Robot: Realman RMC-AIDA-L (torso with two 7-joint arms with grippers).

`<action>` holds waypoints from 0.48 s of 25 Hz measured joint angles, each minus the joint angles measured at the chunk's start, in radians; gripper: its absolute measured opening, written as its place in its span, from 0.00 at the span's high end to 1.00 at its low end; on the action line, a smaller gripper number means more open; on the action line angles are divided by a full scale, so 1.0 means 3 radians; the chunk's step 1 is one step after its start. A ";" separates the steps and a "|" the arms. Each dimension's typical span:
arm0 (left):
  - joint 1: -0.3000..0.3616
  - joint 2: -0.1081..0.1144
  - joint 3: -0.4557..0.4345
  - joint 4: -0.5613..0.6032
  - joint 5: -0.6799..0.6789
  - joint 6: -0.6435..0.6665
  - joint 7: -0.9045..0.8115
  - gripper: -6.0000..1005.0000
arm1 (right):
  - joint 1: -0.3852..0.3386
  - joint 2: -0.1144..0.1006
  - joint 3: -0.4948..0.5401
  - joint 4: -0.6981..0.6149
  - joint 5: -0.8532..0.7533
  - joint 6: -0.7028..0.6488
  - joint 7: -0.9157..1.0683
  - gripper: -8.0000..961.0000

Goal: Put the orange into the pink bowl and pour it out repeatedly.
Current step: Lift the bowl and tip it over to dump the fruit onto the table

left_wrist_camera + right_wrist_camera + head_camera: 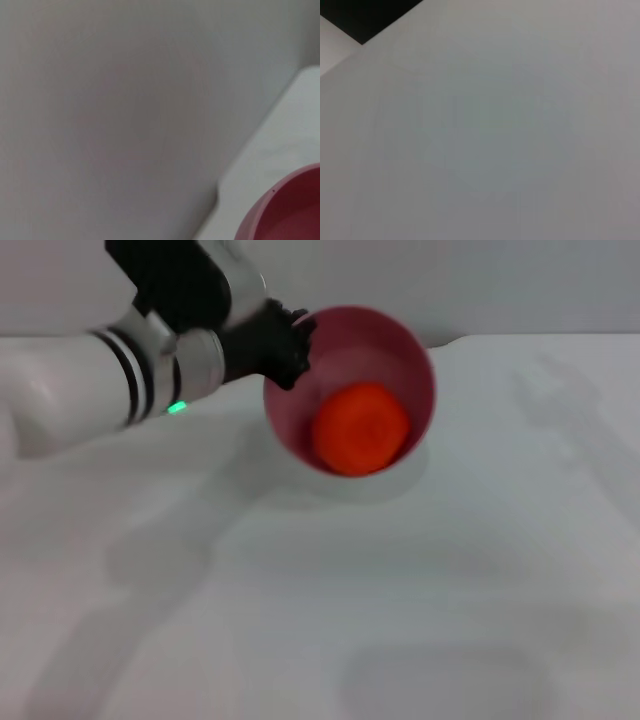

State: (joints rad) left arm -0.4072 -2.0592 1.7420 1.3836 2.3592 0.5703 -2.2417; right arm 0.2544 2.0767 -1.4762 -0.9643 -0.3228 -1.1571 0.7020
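The pink bowl (385,345) is tilted toward me, lifted off the white table at the back centre of the head view. The orange (360,428) lies inside it against the lower rim. My left gripper (290,345) is shut on the bowl's left rim and holds it tipped. In the left wrist view a piece of the bowl's rim (285,210) shows at the corner, with no fingers in view. My right gripper is out of view; its wrist view shows mostly a bare grey surface.
The white table (320,590) stretches in front of the bowl, with a wall behind its far edge. A dark patch (365,15) shows beyond the edge of a grey panel in the right wrist view.
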 joint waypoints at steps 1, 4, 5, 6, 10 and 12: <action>0.0000 0.0000 0.0000 0.0000 0.0000 0.0000 0.0000 0.95 | 0.0000 0.0000 0.0013 0.0007 0.0000 -0.0002 0.0000 0.45; 0.0330 -0.0005 0.0568 0.0067 0.0011 -0.0913 0.0387 0.95 | 0.0009 0.0001 0.0024 0.0020 0.0000 -0.0016 0.0000 0.45; 0.0330 -0.0005 0.0568 0.0067 0.0011 -0.0913 0.0387 0.95 | 0.0013 0.0001 0.0023 0.0021 -0.0001 -0.0022 0.0000 0.45; 0.0365 -0.0007 0.0639 0.0065 0.0012 -0.1035 0.0456 0.95 | 0.0018 0.0001 0.0023 0.0022 -0.0001 -0.0029 0.0000 0.45; 0.0565 -0.0011 0.1096 0.0000 0.0012 -0.1937 0.0897 0.95 | 0.0033 0.0001 0.0015 0.0024 -0.0003 -0.0043 0.0000 0.45; 0.0605 -0.0011 0.1269 -0.0067 0.0012 -0.2280 0.1034 0.95 | 0.0044 0.0001 0.0009 0.0025 -0.0004 -0.0048 0.0000 0.45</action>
State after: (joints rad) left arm -0.2257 -2.0625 2.1228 1.3635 2.3628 -0.1136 -1.9314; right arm 0.2677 2.0770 -1.4736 -0.9567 -0.3241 -1.1716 0.7021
